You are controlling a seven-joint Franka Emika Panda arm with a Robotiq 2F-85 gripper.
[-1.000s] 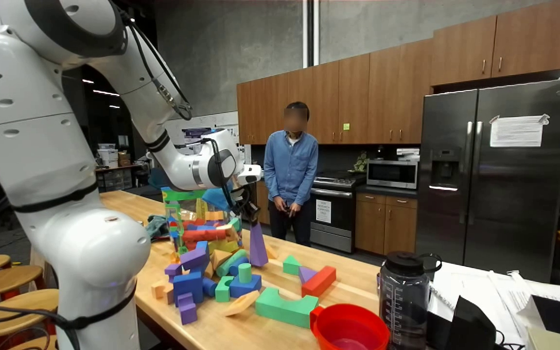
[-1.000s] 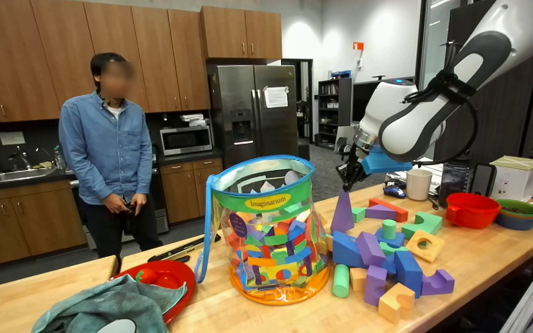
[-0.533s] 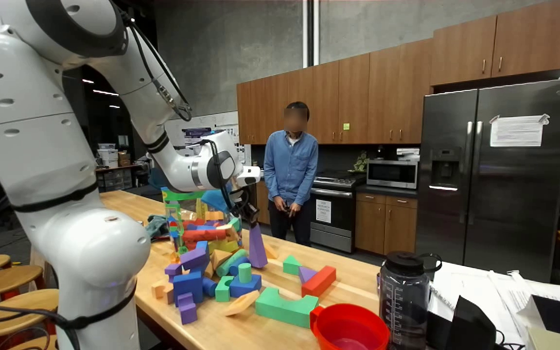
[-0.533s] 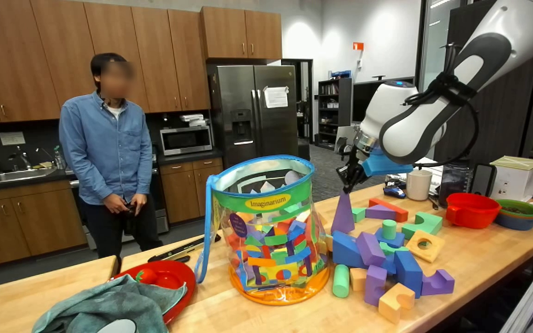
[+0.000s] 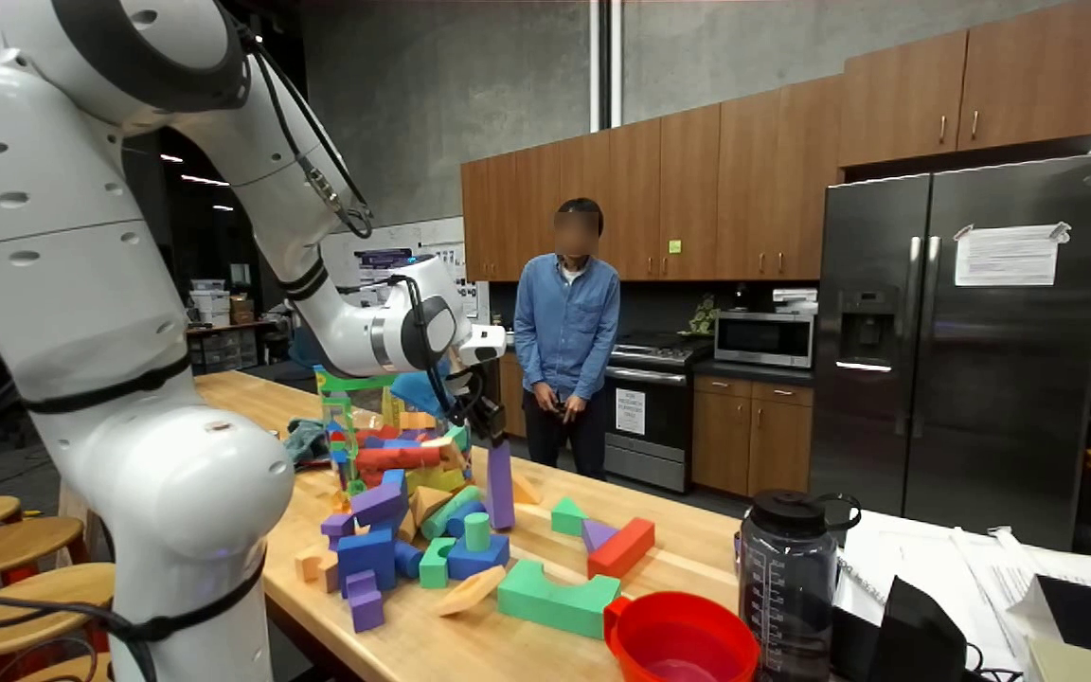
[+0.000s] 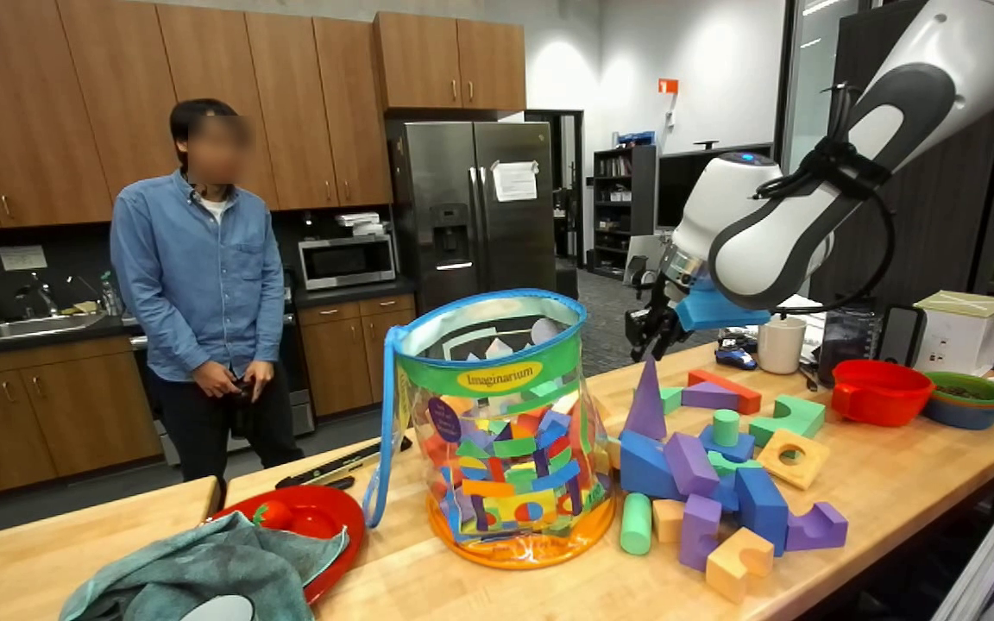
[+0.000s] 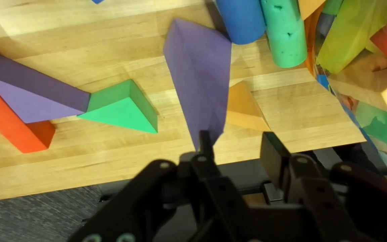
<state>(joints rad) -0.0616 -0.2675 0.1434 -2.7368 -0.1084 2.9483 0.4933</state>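
The black fingers stand partly open, with nothing gripped in the gap between them. Just below them, a tall purple foam-like wedge stands narrow end up on the light wooden counter; in the wrist view one finger overlaps its tip, and contact cannot be determined. A small orange foam-like wedge lies just beside it, as does the end of a blue foam-like cylinder. Near it, on another side, a green triangular foam-like block meets a purple triangular foam-like block, which lies against a red rectangular foam-like bar. Further out, a clear plastic bag with a green band contains a pile of multicoloured blocks. A person in a blue shirt stands beyond the counter.
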